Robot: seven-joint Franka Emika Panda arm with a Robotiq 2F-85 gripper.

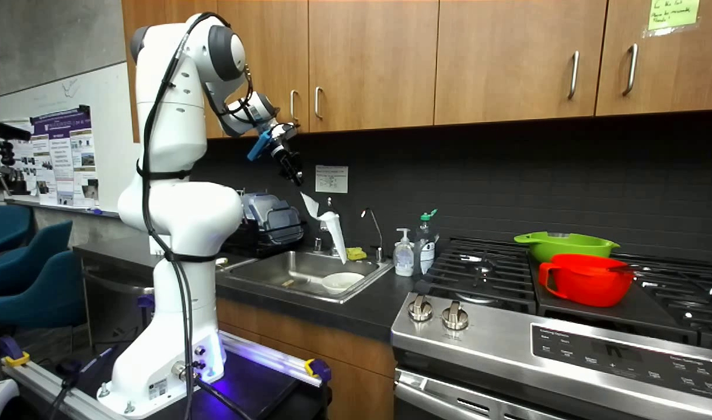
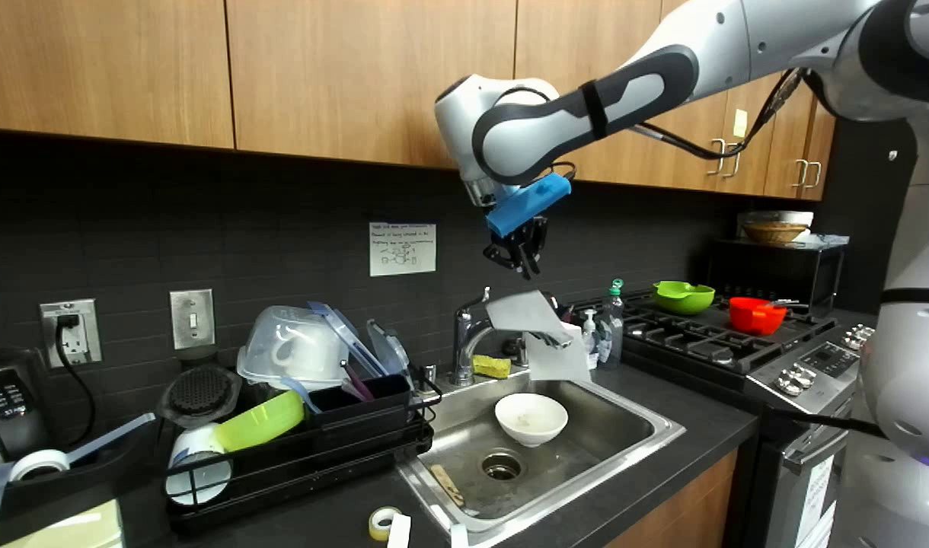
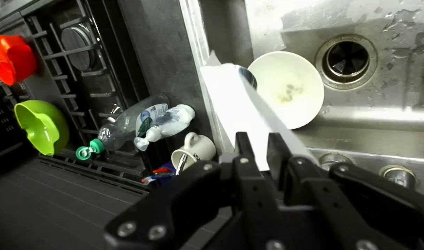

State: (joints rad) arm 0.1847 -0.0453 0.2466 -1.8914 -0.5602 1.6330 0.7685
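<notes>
1 pincer (image 3: 261,138), narrowly parted, hangs above 1 wht sheet (image 2: 557,359) over 1 faucet (image 2: 464,348), w/ 1 bowl (image 2: 531,418) in 1 sink (image 2: 550,473).

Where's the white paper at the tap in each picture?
In an exterior view: white paper just left of centre.
In an exterior view: white paper just right of centre.
Wrist view: white paper just right of centre.
Shared landmark: white bowl in the sink.

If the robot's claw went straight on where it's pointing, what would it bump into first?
Probably the white sheet, which looks draped over the faucet. In the wrist view the sheet lies beyond the claw, though the gap is hard to judge.
</notes>
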